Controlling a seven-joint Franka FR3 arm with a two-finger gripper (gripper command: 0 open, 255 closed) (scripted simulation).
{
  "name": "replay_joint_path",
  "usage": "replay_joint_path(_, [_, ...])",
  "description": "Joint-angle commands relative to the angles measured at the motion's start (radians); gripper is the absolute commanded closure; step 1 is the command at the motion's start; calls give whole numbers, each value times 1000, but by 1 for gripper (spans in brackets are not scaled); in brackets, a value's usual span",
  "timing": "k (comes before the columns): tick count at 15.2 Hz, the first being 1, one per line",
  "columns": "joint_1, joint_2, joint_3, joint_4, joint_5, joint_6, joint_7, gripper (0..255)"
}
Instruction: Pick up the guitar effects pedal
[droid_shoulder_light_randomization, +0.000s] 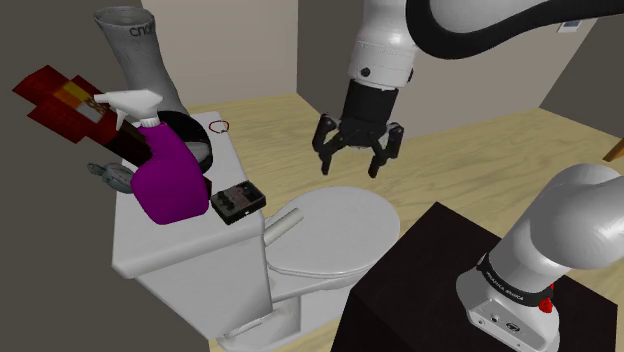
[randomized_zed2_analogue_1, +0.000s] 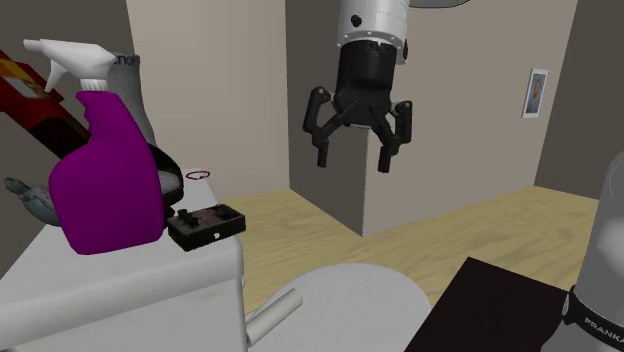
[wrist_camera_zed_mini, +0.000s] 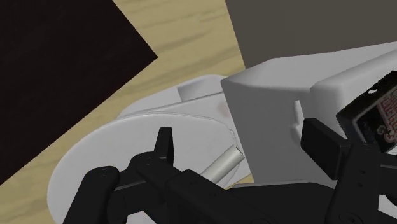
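pedal lies down and to the left of my open hand

my gripper (droid_shoulder_light_randomization: 352, 166) hangs in the air above the toilet lid (droid_shoulder_light_randomization: 335, 225), fingers pointing down and standing wide apart, with nothing between them. the pedal (droid_shoulder_light_randomization: 238, 204) is a small dark box on the tank (droid_shoulder_light_randomization: 150, 255), at the corner that is next to the lid. in the shoulder view it is to the left of my hand and lower. the second exterior view gives the same direction. so i judge the coming move is sideways to the tank first, and then down.

the long side of the pedal seems to run left to right across the shoulder view, along the near end of the tank. i think my fingers should close over the short side.

the purple bottle (droid_shoulder_light_randomization: 170, 180) stands just beside the pedal, on the side away from me. i cannot tell if they touch. the far finger has little room there, and it could push the bottle.
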Motion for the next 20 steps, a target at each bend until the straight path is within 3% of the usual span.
replay_joint_path(1, [-17,57,56,40,21,46,97,0])
replay_joint_path(8, [-110,289,251,205,-7,208,428,0])
replay_joint_path(12, [-174,464,367,322,-122,299,657,0])
replay_joint_path(16, [-184,671,434,450,-328,365,922,0])
replay_joint_path(20, [-169,696,424,414,-348,418,929,0])
